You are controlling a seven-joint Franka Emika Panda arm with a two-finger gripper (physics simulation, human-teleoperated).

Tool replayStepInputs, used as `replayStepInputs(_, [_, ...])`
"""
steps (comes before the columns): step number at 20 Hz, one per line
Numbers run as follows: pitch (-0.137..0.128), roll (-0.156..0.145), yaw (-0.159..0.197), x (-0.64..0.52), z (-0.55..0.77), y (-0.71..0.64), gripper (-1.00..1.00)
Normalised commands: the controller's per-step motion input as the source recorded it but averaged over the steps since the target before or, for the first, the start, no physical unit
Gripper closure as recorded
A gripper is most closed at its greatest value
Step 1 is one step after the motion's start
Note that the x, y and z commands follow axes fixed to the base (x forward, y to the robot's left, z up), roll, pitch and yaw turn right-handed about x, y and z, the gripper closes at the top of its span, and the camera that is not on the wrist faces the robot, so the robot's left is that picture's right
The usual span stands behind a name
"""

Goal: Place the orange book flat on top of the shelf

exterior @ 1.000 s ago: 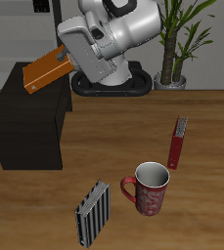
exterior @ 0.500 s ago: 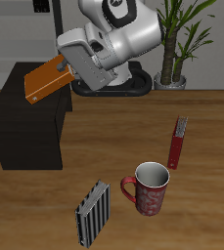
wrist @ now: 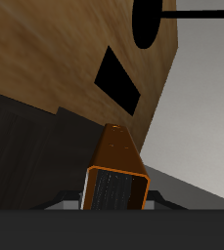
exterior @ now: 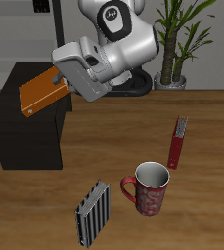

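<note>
The orange book (exterior: 40, 93) hangs tilted in my gripper (exterior: 63, 78), just above the flat top of the dark boxy shelf (exterior: 25, 132). The gripper is shut on the book's end nearest the arm; the far end dips toward the shelf top. I cannot tell whether the book touches the shelf. In the wrist view the orange book (wrist: 118, 166) runs away from the camera with its dark page edge facing it, the dark shelf (wrist: 25, 146) beside it. The gripper fingers are mostly hidden there.
A dark red book (exterior: 178, 143) stands on the table nearer the front, beside a red patterned mug (exterior: 150, 187). A grey-striped book (exterior: 92, 213) stands near the front edge. A potted plant (exterior: 174, 44) is at the back.
The gripper has carried the orange book down and outward over the shelf, and the book is still tilted, closer to the shelf top.
</note>
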Motion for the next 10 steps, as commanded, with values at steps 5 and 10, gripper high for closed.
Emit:
replayStepInputs(5, [0.051,-0.014,0.005,-0.1,-0.3,-0.08,1.0])
replayStepInputs(10, [0.08,0.034,0.018,-0.06,-0.37,-0.03,1.0])
